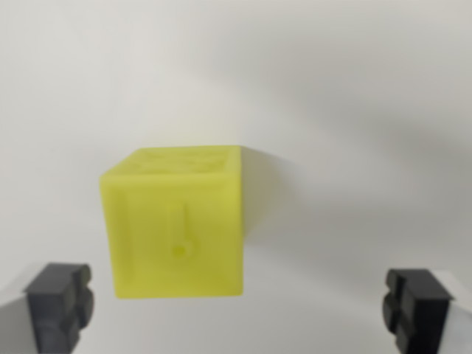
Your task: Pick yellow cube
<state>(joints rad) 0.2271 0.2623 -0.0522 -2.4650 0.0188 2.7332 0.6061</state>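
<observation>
A yellow cube (175,221) with a raised mark on its near face sits on a white surface, a little left of the wrist view's centre. My gripper (237,306) is open, its two black fingertips at the bottom corners: one fingertip (60,302) at the wrist view's left, the other fingertip (417,306) at the right. The cube lies between and just beyond them, closer to the left finger, touching neither.
The white surface (354,110) fills the rest of the view, with a soft shadow to the cube's right.
</observation>
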